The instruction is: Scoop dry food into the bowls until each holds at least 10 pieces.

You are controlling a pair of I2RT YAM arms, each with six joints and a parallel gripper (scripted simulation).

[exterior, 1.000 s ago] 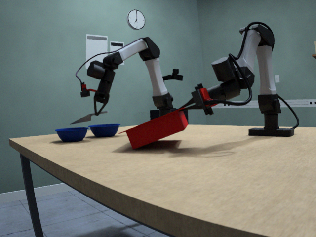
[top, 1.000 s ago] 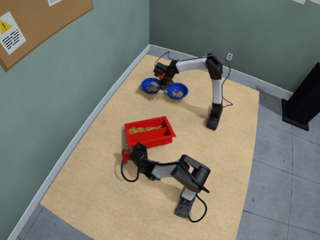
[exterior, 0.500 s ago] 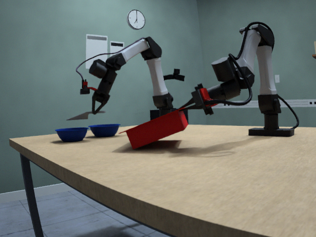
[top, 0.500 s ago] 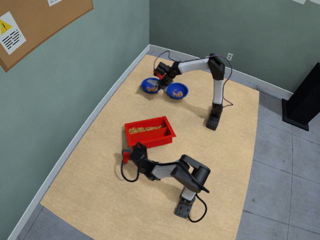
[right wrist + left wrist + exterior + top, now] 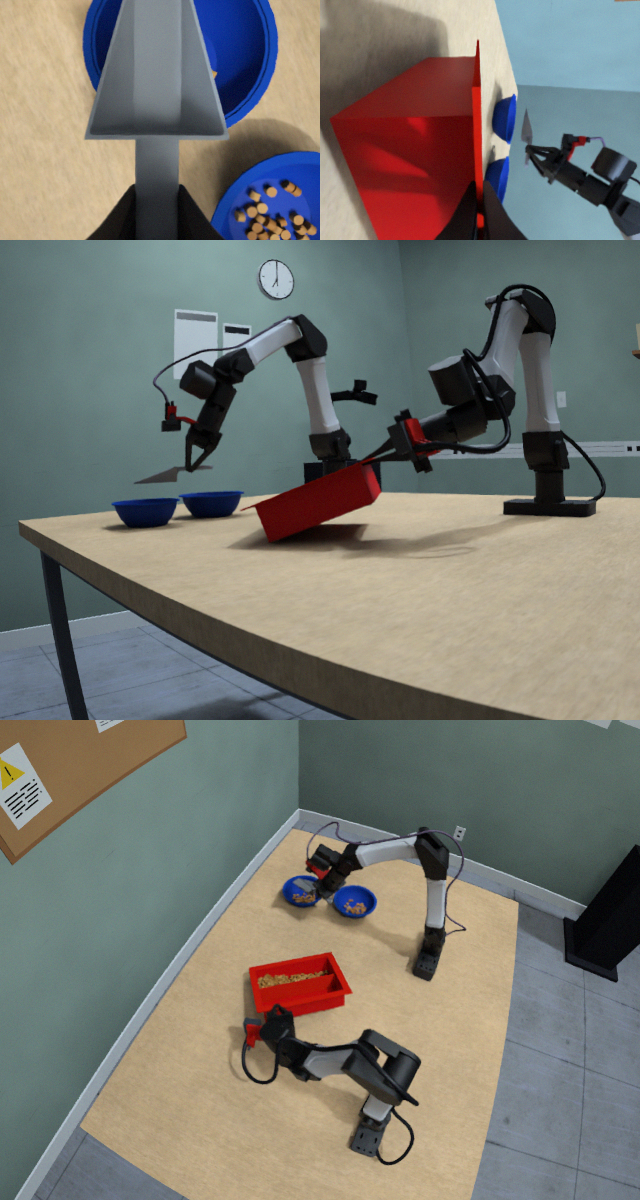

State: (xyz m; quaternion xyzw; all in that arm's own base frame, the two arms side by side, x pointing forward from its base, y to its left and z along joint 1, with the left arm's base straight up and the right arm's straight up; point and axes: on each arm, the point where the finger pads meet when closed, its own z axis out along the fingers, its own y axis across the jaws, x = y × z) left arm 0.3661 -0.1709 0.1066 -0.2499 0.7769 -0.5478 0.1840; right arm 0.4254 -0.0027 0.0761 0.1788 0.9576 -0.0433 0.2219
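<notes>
Scoop (image 5: 305, 885) (image 5: 162, 476) (image 5: 527, 127) (image 5: 157, 75) hangs over the first bowl (image 5: 286, 885) (image 5: 145, 512) (image 5: 504, 120) (image 5: 271, 45), its visible blade showing no food. The right claw (image 5: 326, 895) (image 5: 190, 468) (image 5: 526, 148) (image 5: 157, 193) is closed around the handle. The left claw (image 5: 267, 1015) (image 5: 368, 461) (image 5: 479, 190) is nipped tight on the rim of the box (image 5: 310, 1004) (image 5: 320, 498) (image 5: 420, 165), holding it tilted, one end raised off the table (image 5: 413, 1030) (image 5: 361, 601) (image 5: 345, 15) (image 5: 40, 150).

Pieces lie in both bowls; the second (image 5: 373, 901) (image 5: 211, 505) (image 5: 496, 179) (image 5: 245, 175) looks well past ten, while the scoop hides most of the first in the right wrist view. Withdrawing on a guess could leave that one short.

A low or sideways retreat might clip a rim and tip a bowl. At the other end the grip is thin: if the rim slips, or the claw opens too soon, the box drops and food (image 5: 284, 979) may jump out. Lowering it slowly, then laying the scoop well aside, seems wise.

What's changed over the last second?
The right tool raised the scoop, brought it nearer level and shifted it outward, away from its arm's base. Nothing newly gripped or released. Box still tilted, rim in the left tool; bowls unmoved.
</notes>
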